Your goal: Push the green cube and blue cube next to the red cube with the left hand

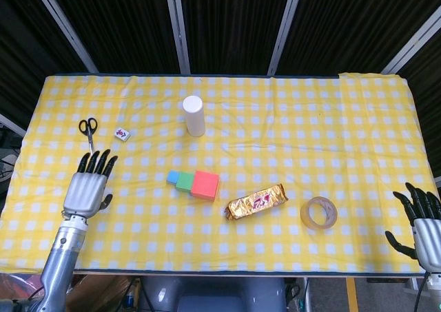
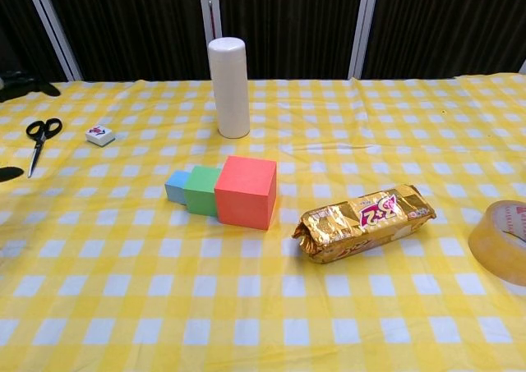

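Sitting in a touching row mid-bench, the blue cube (image 1: 173,178), green cube (image 1: 185,182) and red cube (image 1: 205,185) line up; the left hand (image 1: 87,188), fingers spread and empty, hovers well left, the right hand (image 1: 425,229) splayed at the bench's (image 1: 331,112) near right corner.

Right robot hand (image 1: 426,224) cut by frame edge.
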`<control>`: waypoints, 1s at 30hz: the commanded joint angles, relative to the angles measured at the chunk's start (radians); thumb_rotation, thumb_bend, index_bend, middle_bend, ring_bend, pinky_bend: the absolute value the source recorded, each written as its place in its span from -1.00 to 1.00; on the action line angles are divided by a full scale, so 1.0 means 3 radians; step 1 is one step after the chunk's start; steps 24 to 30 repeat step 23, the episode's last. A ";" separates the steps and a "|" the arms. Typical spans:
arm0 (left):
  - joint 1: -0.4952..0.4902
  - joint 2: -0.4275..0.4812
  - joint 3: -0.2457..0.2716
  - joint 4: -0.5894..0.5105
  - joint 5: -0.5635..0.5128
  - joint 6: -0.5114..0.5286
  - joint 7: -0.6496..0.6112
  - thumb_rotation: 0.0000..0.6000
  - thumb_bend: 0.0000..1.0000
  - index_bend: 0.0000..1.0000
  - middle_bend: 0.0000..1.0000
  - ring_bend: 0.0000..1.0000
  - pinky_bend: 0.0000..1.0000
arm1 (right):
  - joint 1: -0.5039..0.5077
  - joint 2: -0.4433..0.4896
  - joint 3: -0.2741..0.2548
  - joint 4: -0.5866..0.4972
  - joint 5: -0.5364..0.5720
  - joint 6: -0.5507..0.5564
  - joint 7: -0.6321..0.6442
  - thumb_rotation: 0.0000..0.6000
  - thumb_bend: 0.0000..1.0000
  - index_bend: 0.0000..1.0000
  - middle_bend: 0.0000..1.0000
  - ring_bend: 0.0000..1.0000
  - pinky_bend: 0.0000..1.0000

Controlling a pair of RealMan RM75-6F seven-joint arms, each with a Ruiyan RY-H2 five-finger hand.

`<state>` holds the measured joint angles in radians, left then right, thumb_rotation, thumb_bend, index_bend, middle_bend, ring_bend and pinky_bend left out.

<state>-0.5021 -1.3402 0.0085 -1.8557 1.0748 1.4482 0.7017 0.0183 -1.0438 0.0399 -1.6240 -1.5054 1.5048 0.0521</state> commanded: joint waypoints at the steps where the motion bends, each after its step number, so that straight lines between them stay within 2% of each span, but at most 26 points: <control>1: 0.0318 0.0075 0.0254 0.0361 0.0401 0.0196 -0.0396 1.00 -0.28 -0.84 -1.00 -1.00 -1.00 | -0.0010 0.0001 0.0008 -0.0004 -0.0002 0.0025 -0.0006 1.00 -0.37 -0.66 -1.00 -1.00 -1.00; 7: 0.0566 -0.0083 0.0368 0.0744 0.0788 0.0419 -0.0653 1.00 -0.27 -0.83 -1.00 -1.00 -1.00 | -0.0058 0.0025 0.0021 -0.0033 -0.0014 0.0131 -0.0024 1.00 -0.37 -0.66 -1.00 -1.00 -1.00; 10: 0.0691 -0.0212 0.0392 0.0986 0.0830 0.0432 -0.0683 1.00 -0.27 -0.82 -1.00 -1.00 -1.00 | -0.0090 0.0046 0.0030 -0.0057 -0.0015 0.0194 -0.0049 1.00 -0.36 -0.66 -1.00 -1.00 -1.00; 14: 0.0762 -0.0227 0.0329 0.0983 0.0881 0.0507 -0.0676 1.00 -0.27 -0.82 -1.00 -1.00 -1.00 | -0.0117 0.0071 0.0043 -0.0087 -0.0010 0.0245 -0.0023 1.00 -0.37 -0.66 -1.00 -1.00 -1.00; 30: 0.0859 -0.0164 0.0283 0.0926 0.0914 0.0452 -0.0649 1.00 -0.27 -0.81 -1.00 -1.00 -1.00 | -0.0149 0.0099 0.0059 -0.0137 -0.0021 0.0309 -0.0013 1.00 -0.37 -0.66 -1.00 -1.00 -1.00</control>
